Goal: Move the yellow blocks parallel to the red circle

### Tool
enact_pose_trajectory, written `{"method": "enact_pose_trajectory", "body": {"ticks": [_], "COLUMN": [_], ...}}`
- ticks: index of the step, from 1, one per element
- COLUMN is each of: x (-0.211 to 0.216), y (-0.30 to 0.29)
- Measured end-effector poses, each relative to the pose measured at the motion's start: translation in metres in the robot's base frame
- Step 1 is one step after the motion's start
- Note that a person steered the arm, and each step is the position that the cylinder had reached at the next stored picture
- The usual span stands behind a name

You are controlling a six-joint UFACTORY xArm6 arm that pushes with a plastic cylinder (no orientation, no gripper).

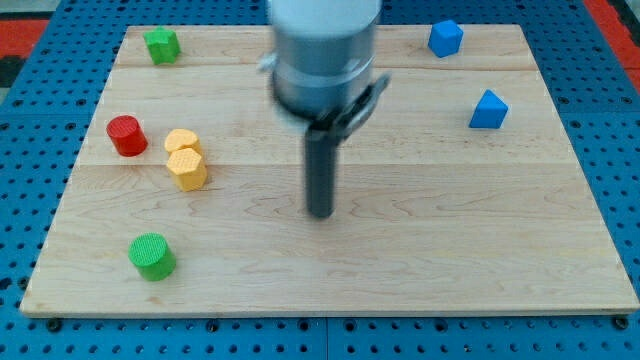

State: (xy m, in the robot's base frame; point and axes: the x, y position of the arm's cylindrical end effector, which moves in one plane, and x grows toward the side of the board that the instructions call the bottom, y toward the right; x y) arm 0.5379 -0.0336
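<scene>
The red circle block (126,135) stands near the board's left edge. Two yellow blocks sit just to its right, touching each other: a rounded one (182,141) and, below it, a hexagonal one (187,168). My tip (320,212) rests on the board near the middle, well to the right of the yellow blocks and touching none of them. The rod rises from it to the grey arm body at the view's top.
A green star-shaped block (160,44) is at top left. A green round block (151,255) is at bottom left. Two blue blocks (445,38) (488,110) are at top right. The wooden board (420,260) lies on a blue pegboard.
</scene>
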Motion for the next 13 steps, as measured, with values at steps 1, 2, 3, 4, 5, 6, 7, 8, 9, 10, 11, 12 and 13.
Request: {"method": "enact_pose_trajectory", "body": {"ticks": [1,2,3,4,5,6,7,8,9,10,11,12,13], "x": [-0.024,-0.032,-0.067,-0.093,-0.094,-0.108,-0.131,-0.111,-0.111,-0.098,-0.041,-0.103,-0.109], "y": [-0.077,-0.142,-0.126,-0.131,-0.175,-0.193,-0.132,-0.069,-0.101,-0.135,-0.050,-0.043,0.053]}}
